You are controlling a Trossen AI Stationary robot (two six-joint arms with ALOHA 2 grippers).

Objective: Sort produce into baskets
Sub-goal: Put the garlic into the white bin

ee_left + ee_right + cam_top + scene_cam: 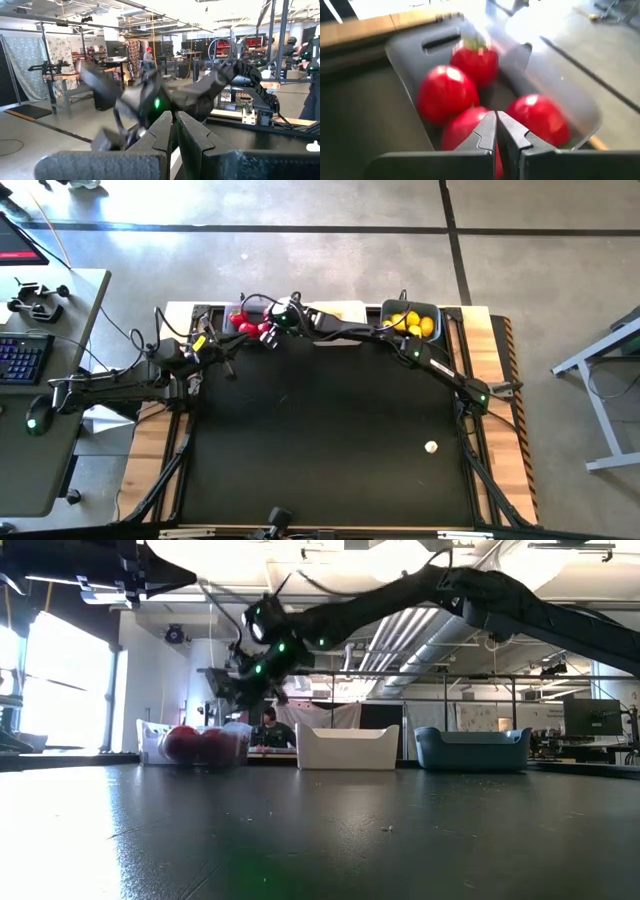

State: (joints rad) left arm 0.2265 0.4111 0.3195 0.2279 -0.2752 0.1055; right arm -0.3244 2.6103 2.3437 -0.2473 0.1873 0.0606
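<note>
Overhead, the right arm reaches diagonally across the black bench [330,430] to the far left corner, where its right gripper [496,131] hangs over the grey basket [407,55]. Its jaws are pressed together with nothing between them. Four red tomatoes [445,92] lie in that basket directly under the jaws, which suggests one has just been dropped in. The white basket [347,748] sits in the middle of the far edge, its contents not visible, and the dark teal basket [390,313] on the right holds yellow lemons [415,323]. One whitish garlic bulb [431,447] lies alone on the near right of the bench — well apart from everything else. The left gripper [175,131] waits raised at the left side, jaws pressed together and empty.

To do this step well, lift the right arm straight up clear of the basket rim before swinging away — a sideways pull could tip the light tub. The garlic looks like the next piece, probably for the white basket.
</note>
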